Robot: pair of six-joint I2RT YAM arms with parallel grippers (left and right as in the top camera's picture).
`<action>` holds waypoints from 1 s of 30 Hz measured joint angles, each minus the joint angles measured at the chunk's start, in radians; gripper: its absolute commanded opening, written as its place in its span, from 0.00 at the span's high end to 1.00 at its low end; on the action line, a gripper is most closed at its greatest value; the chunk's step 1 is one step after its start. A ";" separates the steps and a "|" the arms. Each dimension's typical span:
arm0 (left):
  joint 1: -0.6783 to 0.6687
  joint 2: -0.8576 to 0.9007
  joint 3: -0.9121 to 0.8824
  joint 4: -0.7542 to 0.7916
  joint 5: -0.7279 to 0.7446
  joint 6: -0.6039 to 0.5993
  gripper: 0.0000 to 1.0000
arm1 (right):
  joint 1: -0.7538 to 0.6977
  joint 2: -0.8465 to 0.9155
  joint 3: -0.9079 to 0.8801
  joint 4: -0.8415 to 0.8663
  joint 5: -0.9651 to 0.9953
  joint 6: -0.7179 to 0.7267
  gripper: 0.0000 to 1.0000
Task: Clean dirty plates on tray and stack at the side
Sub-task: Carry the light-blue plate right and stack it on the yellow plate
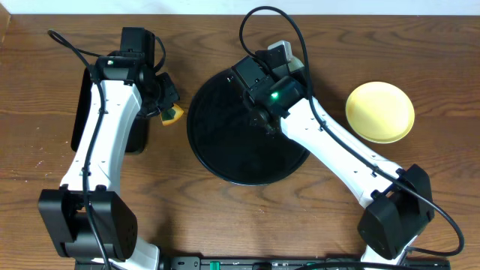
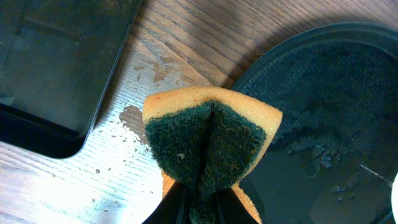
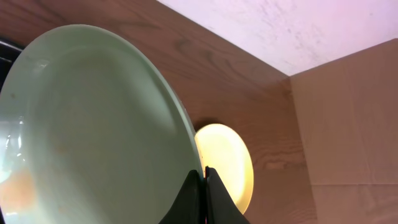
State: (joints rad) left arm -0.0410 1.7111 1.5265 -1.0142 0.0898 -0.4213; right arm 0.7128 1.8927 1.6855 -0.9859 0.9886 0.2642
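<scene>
Progress looked partial: yellow plate sat at right of frame, off the tray. Right gripper pinched green plate by its rim above it, and left gripper squeezed a sponge. Stacking was not yet done — a third went unseen.

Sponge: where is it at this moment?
Left wrist view: pinched folded in the left claw, the sponge sits over wet wood between the rectangular black tray and the round black tray.

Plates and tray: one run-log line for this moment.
left gripper: shut on sponge, beside tray | right gripper: shut on green plate rim, at tray's far rim | yellow plate: on table, right of tray
</scene>
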 measured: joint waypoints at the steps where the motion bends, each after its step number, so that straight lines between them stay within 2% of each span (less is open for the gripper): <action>1: 0.000 0.000 0.000 0.000 0.000 0.000 0.87 | 0.000 0.000 0.000 0.000 0.010 0.000 0.99; 24: 0.000 0.000 0.000 0.000 0.000 0.000 0.87 | 0.025 0.000 0.000 0.109 0.091 -0.142 0.99; 30: 0.000 0.000 0.000 0.000 0.000 0.000 0.88 | 0.027 0.000 0.000 0.107 0.008 -0.143 0.99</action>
State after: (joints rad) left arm -0.0410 1.7111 1.5265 -1.0142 0.0898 -0.4213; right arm 0.7399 1.8927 1.6855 -0.8787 0.9970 0.1215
